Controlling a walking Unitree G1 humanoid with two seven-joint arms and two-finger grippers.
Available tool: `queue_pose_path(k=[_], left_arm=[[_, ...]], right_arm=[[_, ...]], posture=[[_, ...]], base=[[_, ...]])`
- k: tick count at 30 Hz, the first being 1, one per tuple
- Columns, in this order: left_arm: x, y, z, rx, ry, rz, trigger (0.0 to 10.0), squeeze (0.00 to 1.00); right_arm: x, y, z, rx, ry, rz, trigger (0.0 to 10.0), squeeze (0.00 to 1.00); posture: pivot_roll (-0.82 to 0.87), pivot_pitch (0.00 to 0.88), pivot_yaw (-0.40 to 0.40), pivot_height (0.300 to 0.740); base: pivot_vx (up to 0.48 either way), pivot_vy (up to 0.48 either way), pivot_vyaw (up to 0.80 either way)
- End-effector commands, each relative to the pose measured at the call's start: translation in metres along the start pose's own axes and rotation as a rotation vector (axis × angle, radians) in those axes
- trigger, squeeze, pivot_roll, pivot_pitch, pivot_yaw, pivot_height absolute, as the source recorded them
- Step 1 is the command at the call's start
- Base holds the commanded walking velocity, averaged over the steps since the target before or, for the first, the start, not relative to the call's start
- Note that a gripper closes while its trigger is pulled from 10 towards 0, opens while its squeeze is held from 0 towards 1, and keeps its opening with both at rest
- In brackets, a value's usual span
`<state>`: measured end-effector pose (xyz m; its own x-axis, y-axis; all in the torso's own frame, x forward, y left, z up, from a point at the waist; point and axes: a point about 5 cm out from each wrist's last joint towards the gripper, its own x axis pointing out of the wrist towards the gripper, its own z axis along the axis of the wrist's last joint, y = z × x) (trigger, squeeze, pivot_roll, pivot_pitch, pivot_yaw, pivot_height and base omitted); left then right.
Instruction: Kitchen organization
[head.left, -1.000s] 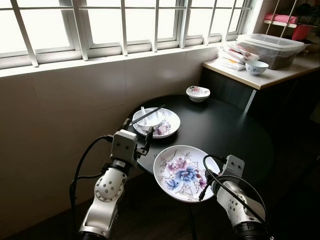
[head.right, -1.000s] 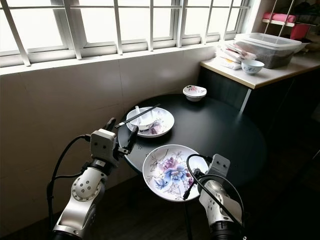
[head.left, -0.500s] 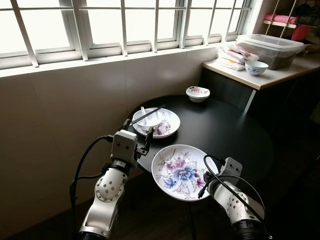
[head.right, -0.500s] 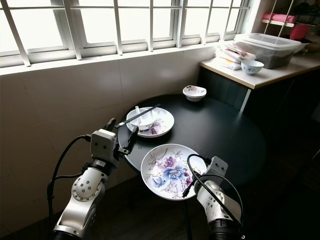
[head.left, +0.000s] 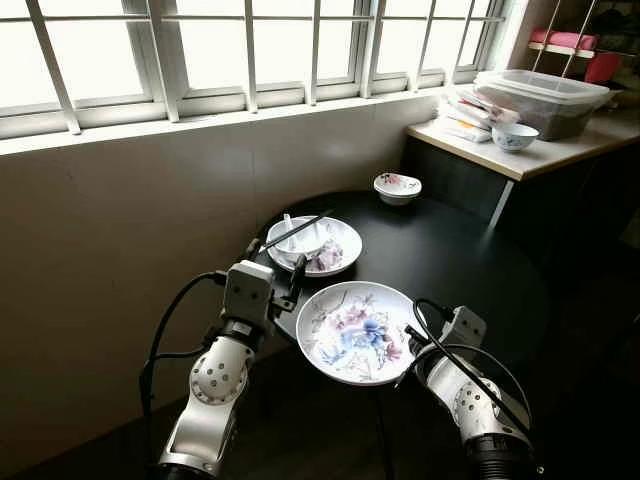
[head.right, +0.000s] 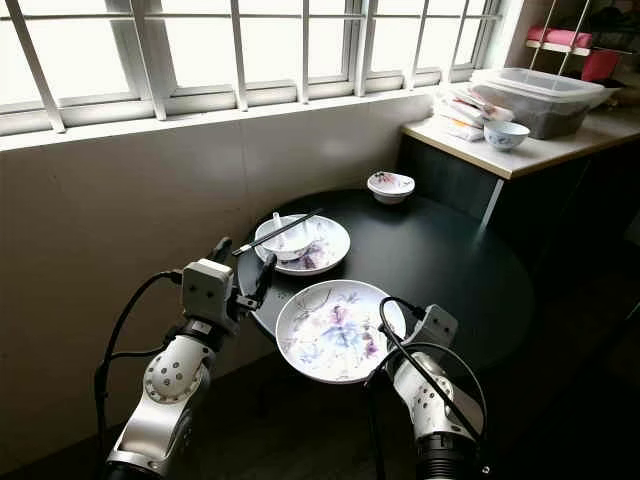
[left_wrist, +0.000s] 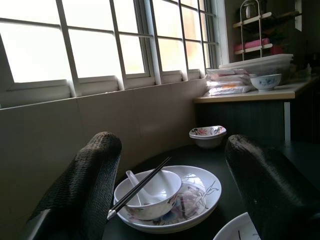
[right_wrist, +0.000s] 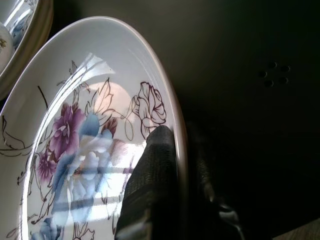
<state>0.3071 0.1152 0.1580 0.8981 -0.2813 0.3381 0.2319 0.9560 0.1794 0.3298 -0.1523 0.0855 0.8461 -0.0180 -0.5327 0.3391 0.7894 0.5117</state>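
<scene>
My right gripper (head.left: 410, 342) is shut on the near right rim of a large white plate with pink and blue flowers (head.left: 355, 332), held over the near edge of the round black table (head.left: 470, 265). In the right wrist view one black finger (right_wrist: 152, 170) lies on the plate's inner face (right_wrist: 85, 135). My left gripper (head.left: 276, 256) hovers open at the table's left edge, apart from a second floral plate (head.left: 340, 240). On that plate sit a bowl (left_wrist: 150, 192), a white spoon and black chopsticks (left_wrist: 142, 185).
A small floral bowl (head.left: 397, 186) stands at the far side of the table. To the right, a counter (head.left: 520, 160) carries a blue-patterned bowl (head.left: 517, 136), clear lidded containers (head.left: 545, 95) and packets. A tiled wall under windows runs behind and to the left.
My right gripper has carried the flowered plate a little to the left and farther over the table, and the plate now lies flatter. The left arm has stayed put.
</scene>
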Motion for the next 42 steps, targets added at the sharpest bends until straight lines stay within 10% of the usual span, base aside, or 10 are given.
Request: queue_pose_path(k=[1,16,22,26,42], left_arm=[[-0.001,0.000,-0.004,0.004,0.026,-0.003,10.0,0.00],[-0.001,0.001,-0.005,0.012,0.031,0.003,10.0,0.00],[-0.002,0.003,-0.006,0.014,0.032,0.010,10.0,0.00],[-0.001,0.003,-0.006,0.012,0.033,0.014,10.0,0.00],[-0.001,0.007,-0.012,-0.013,0.079,0.042,10.0,0.00]], right_arm=[[-0.002,0.003,-0.001,0.015,-0.010,0.022,0.0,0.00],[-0.023,0.041,0.037,0.024,-0.299,0.312,0.0,0.00],[-0.037,0.046,0.060,-0.167,-0.520,0.313,0.0,0.00],[-0.058,0.068,0.070,-0.471,-0.737,0.397,0.0,0.00],[-0.065,0.078,0.057,-0.570,-0.812,0.460,0.0,0.00]], posture=[[0.04,0.000,-0.053,0.740],[0.05,0.000,-0.052,0.740],[0.05,0.000,-0.053,0.740],[0.05,0.000,-0.053,0.740],[0.05,0.000,-0.056,0.740]], base=[[0.000,0.000,0.00],[0.000,0.000,0.00],[0.000,0.000,0.00],[0.000,0.000,0.80],[0.000,0.030,0.80]])
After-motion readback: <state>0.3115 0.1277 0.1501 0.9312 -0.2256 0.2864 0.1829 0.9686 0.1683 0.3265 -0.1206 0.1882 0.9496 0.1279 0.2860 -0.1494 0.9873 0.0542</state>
